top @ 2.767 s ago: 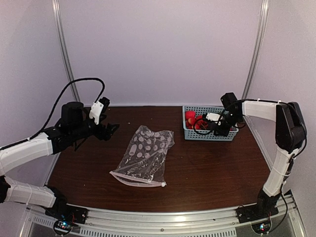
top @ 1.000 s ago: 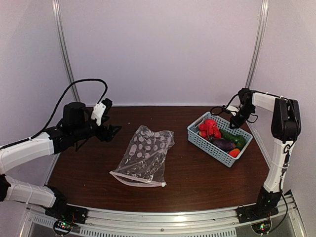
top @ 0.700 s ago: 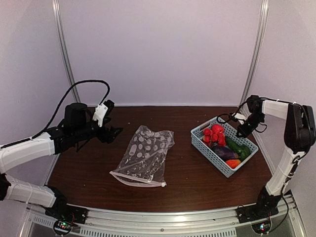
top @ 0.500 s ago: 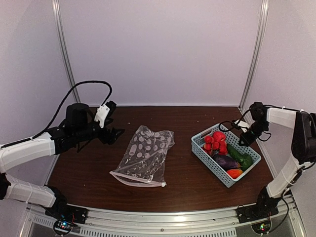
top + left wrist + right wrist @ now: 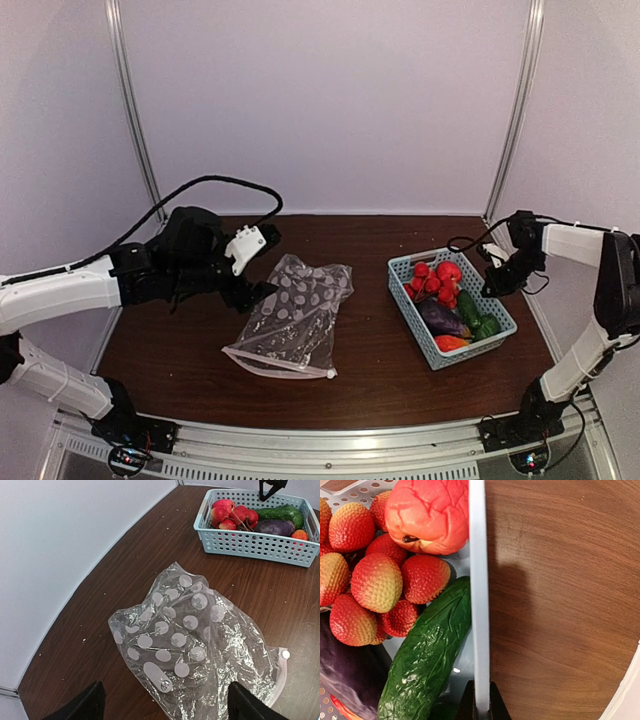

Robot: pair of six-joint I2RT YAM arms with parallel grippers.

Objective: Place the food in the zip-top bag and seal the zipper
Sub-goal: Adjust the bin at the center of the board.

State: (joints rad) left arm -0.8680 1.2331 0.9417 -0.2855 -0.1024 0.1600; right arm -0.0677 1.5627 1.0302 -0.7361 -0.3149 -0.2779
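Prep step: right pincer (image 5: 481, 701) clamps the light-blue basket (image 5: 255, 542) rim, food (image 5: 375, 582) inside; left pincer (image 5: 162, 706) gapes above the zip-top bag (image 5: 185, 635). Next: pinch bag mouth, open zipper (image 5: 276, 365).

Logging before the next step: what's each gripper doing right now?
Left gripper: open, empty, near the bag.
Right gripper: shut on the basket rim.

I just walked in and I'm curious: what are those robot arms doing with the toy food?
The right arm's fingers pinch the rim of the light-blue basket, where all the toy fruits and vegetables lie. The left arm's open fingers hover over the polka-dot zip-top bag, which lies flat on the table and looks empty.
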